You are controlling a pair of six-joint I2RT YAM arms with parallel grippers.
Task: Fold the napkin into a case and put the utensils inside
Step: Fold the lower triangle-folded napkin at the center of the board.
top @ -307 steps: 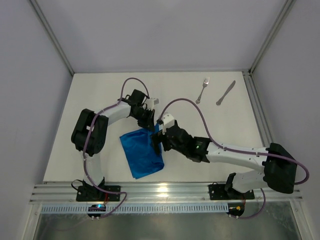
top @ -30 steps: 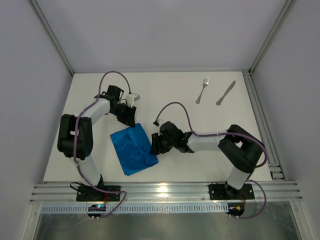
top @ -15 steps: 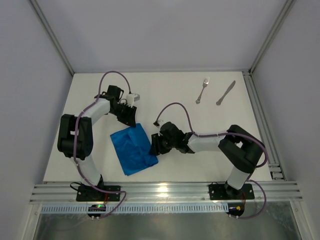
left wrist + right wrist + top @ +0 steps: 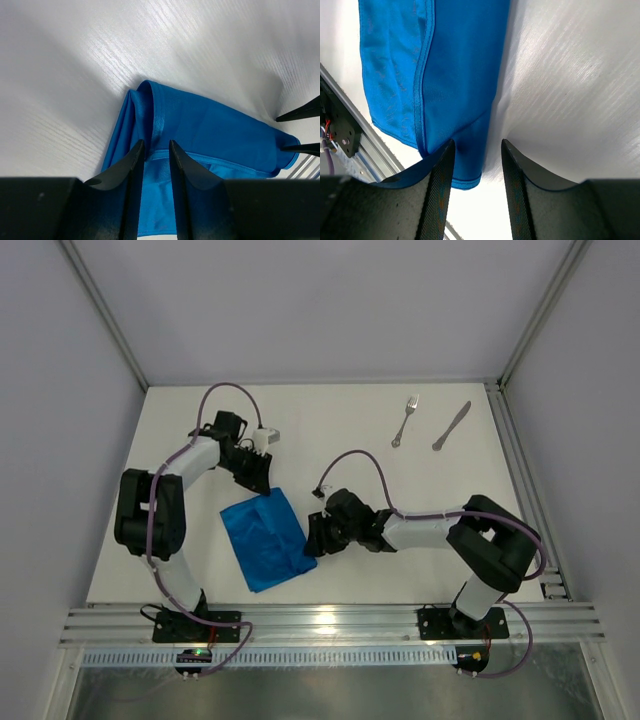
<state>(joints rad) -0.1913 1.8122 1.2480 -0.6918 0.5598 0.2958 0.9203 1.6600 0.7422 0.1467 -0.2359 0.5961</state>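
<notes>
Two small things mark this moment against half a second ago. Nearest me, my right fingers (image 4: 437,190) have slid a little toward the near edge along the right side of the napkin (image 4: 265,540). They now straddle its near right corner, standing about half apart with the cloth lying flat between them and nothing held. The napkin itself has not budged. It lies left of centre on the counter (image 4: 330,435) as a folded, slanted oblong with a hemmed layer on top, still wider than a case should be. At its far corner my left fingers (image 4: 125,172) have stayed put, drawn narrow with a raised hem running up between them. Whether they actually pinch that hem I cannot tell from the wrist view. Well beyond, at the far right of the counter, the fork (image 4: 405,420) and the knife (image 4: 452,426) lie side by side, apart from each other and untouched. I read the shift as setting up the next fold, with fingers at each end of the same long edge, ready to lift it and carry it over to narrow the cloth. The case is not yet made, so the utensils must wait, and I judge the task less than halfway done.
</notes>
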